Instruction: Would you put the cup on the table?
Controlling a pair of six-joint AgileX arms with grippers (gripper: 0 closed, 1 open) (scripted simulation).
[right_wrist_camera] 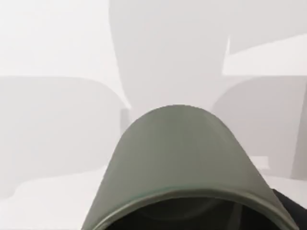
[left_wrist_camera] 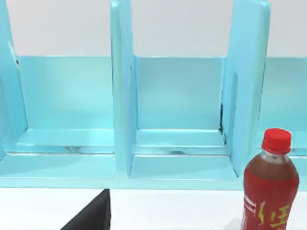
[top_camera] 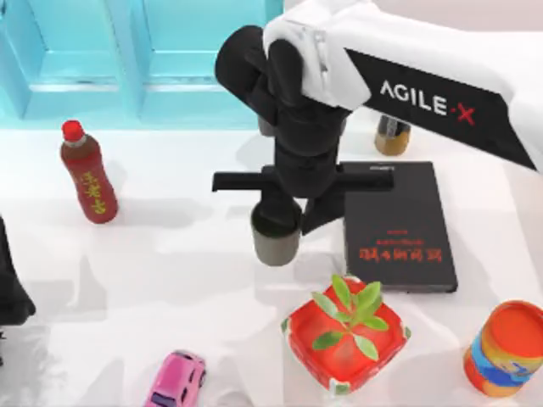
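Observation:
The dark olive-grey cup point(top_camera: 276, 242) stands upright near the middle of the white table point(top_camera: 170, 280). My right gripper point(top_camera: 295, 212) comes down from above and is shut on the cup's right wall, one finger inside the rim and one outside. I cannot tell whether the cup's base touches the tabletop. In the right wrist view the cup point(right_wrist_camera: 177, 153) sits close up over the white table point(right_wrist_camera: 57, 48). My left arm point(top_camera: 13, 292) is parked at the table's left edge.
A red tea bottle point(top_camera: 89, 174) stands at the left, and a black book point(top_camera: 397, 225) lies just right of the cup. A red planter point(top_camera: 344, 335), a pink toy car point(top_camera: 176, 381) and an orange-and-blue can point(top_camera: 505, 348) line the front. The turquoise shelf point(top_camera: 127, 51) is behind.

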